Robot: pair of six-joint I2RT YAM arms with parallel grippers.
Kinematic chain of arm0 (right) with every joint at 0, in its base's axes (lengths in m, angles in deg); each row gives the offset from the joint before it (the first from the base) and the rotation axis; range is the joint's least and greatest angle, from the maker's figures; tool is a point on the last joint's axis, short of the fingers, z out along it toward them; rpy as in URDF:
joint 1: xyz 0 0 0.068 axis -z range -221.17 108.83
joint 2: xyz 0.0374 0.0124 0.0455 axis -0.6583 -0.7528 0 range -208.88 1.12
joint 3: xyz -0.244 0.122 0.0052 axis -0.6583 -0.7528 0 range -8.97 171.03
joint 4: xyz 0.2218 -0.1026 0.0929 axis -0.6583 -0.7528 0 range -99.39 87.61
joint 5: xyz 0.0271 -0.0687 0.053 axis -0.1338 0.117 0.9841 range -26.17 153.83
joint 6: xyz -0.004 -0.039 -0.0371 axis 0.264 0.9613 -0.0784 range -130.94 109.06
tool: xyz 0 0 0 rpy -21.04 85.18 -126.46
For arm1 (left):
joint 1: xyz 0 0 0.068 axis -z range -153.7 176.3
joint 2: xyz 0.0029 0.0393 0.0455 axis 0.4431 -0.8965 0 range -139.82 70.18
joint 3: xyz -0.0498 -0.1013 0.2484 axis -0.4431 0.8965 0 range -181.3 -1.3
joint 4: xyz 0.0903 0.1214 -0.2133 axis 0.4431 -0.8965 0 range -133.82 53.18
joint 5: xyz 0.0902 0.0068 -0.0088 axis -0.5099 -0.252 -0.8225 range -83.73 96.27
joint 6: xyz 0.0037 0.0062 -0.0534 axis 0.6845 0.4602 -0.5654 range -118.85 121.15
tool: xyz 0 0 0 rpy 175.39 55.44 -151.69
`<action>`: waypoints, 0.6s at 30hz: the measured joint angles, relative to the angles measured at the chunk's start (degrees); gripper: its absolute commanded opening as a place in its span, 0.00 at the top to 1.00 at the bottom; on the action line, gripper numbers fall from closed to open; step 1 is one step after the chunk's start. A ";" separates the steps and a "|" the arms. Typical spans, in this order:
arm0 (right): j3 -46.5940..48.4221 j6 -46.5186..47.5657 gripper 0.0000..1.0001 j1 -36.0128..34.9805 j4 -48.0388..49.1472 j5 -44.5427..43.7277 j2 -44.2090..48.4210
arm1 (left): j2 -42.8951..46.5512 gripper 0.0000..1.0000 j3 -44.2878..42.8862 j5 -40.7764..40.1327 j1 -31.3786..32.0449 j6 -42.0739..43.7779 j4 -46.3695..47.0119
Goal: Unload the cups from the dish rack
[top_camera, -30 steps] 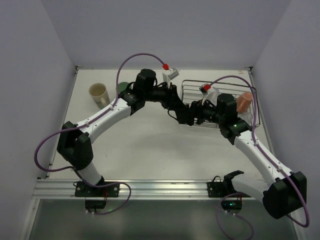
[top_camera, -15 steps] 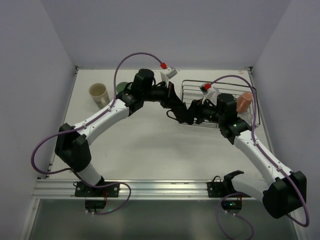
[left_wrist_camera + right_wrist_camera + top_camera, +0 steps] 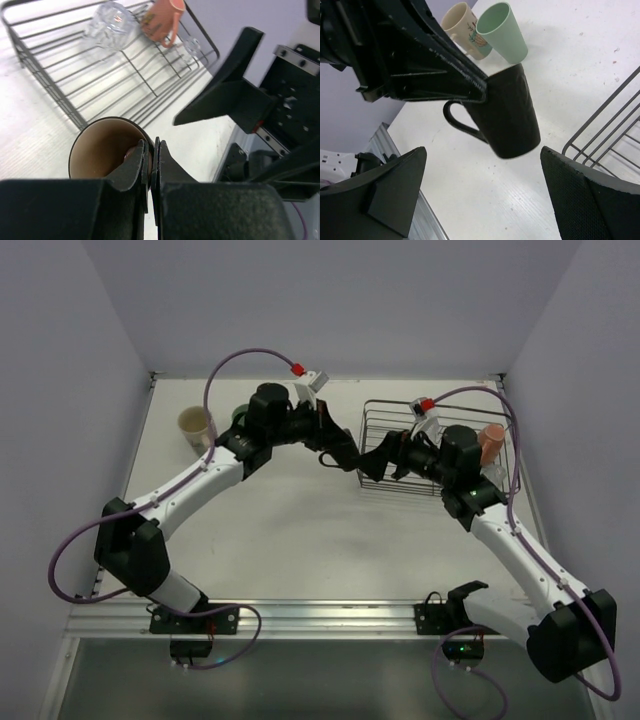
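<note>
**Dark cup (image 3: 507, 120) pinched by its rim beside the dish rack (image 3: 390, 425)**

The dark cup has a loop handle and hangs tilted, just off the rack's left side and over the bare counter (image 3: 300, 540). Its base is clear of the surface. The left claw (image 3: 150, 150) is closed nearly flat on the rim, with one finger inside the cup and the other outside. From the left wrist, the brown inside of the cup faces the camera and the rack wires run just behind it.

A salmon-pink cup (image 3: 490, 443) is in the rack at its right end, leaning on the rim. A clear glass (image 3: 110, 25) lies on the wires near it.

The right claw (image 3: 370, 465) sits at the rack's left edge and points at the held cup. Its two fingers are spread wide, one on each side of its own camera's view, and nothing is between them.

A cream cup (image 3: 462, 25) and a mint green cup (image 3: 502, 32) stand upright at the far left of the counter, touching or nearly so. Both are well away from the rack. From above, the left arm hides most of the green one.
</note>
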 measured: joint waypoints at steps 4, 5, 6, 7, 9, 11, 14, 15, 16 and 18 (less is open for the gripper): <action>-0.02 -0.22 0.01 0.02 0.57 -0.20 0.61 | 0.74 1.00 0.52 -4.81 -1.40 0.04 -0.22; -0.13 -0.24 0.01 0.02 0.72 -0.55 0.72 | 0.83 1.00 0.52 -7.21 -1.57 0.26 -0.28; -0.39 -0.22 0.01 0.02 0.90 -0.90 0.92 | 0.85 1.00 0.52 -8.87 -1.64 0.52 -0.42; -0.68 -0.24 0.01 0.02 0.87 -1.05 1.20 | 0.87 1.00 0.50 -11.23 -1.73 0.98 -0.68; -1.33 -0.22 0.01 0.02 0.94 -1.51 1.86 | 0.85 1.00 0.48 -16.63 -1.73 2.16 -1.44; -1.92 -0.24 0.01 0.02 0.87 -2.16 2.47 | 0.42 1.00 0.13 -22.14 -1.70 3.58 -2.60; -2.93 -0.22 0.01 0.02 0.85 -3.41 3.41 | -2.32 1.00 -1.99 -30.56 -1.68 6.12 -2.97; -3.37 -0.22 0.01 0.02 0.85 -4.00 3.82 | -3.65 1.00 -2.84 -33.07 -1.68 6.88 -2.84; -3.93 -0.42 0.01 0.04 0.92 -4.22 4.28 | -5.14 1.00 -3.54 -35.45 -1.68 7.87 -2.64; -5.60 -1.16 0.01 0.09 1.73 -4.66 5.55 | -8.17 1.00 -4.52 -39.71 -1.68 9.64 -1.60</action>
